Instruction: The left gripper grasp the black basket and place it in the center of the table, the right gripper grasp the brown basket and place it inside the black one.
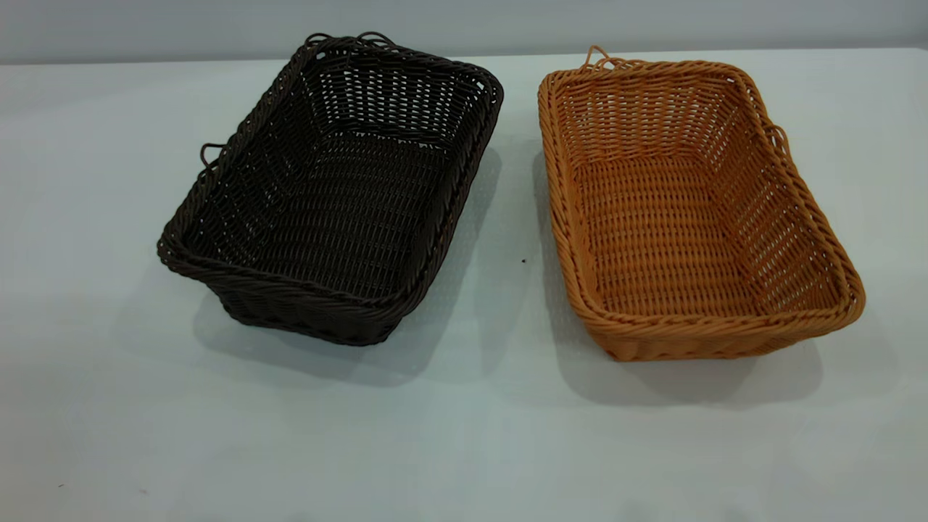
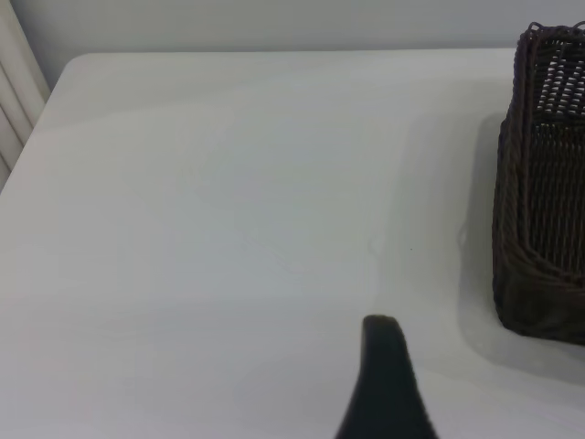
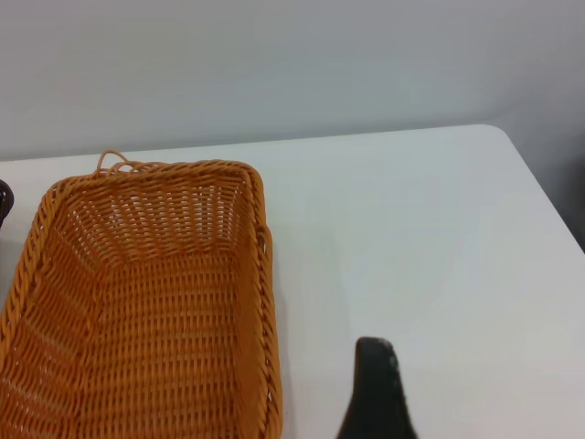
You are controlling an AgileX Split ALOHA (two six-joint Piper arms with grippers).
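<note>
The black basket (image 1: 330, 192) stands on the table (image 1: 464, 435) at the left, angled, with nothing in it. The brown basket (image 1: 689, 210) stands to its right, a narrow gap apart, also with nothing in it. Neither arm shows in the exterior view. In the left wrist view a dark part of my left gripper (image 2: 384, 375) hangs over bare table, off to one side of the black basket (image 2: 544, 192) and apart from it. In the right wrist view a dark part of my right gripper (image 3: 377, 389) sits beside the brown basket (image 3: 146, 302), clear of its rim.
The white tabletop stretches wide in front of both baskets. The table's far edge meets a plain wall (image 1: 464, 22). A rounded table corner (image 3: 498, 133) lies beyond the right gripper, and another corner (image 2: 69, 64) shows in the left wrist view.
</note>
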